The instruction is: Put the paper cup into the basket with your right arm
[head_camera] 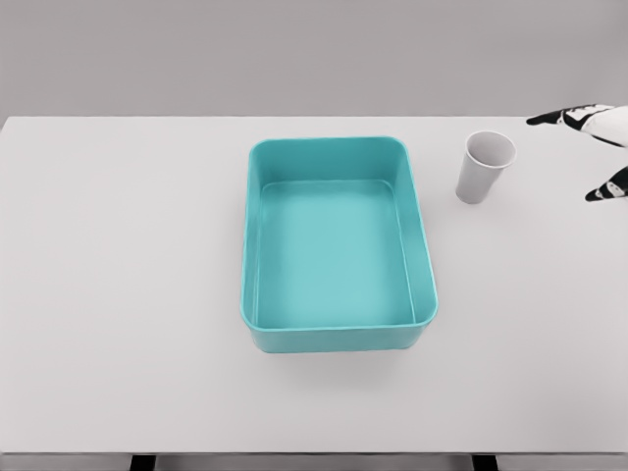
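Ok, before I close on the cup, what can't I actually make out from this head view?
- Right robot hand: only fingertips show at the right edge; palm and arm are cut off, so its distance from the paper cup is uncertain.
- Left arm: out of view.
- Paper cup: its interior is barely visible from this angle.
- Basket: its near inner wall is hidden behind its own rim.

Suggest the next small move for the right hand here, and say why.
Probably slide the right hand left toward the paper cup. Its fingers are spread and hold nothing, a gap separates them from the cup, and the cup stands upright on the table, outside the teal basket.
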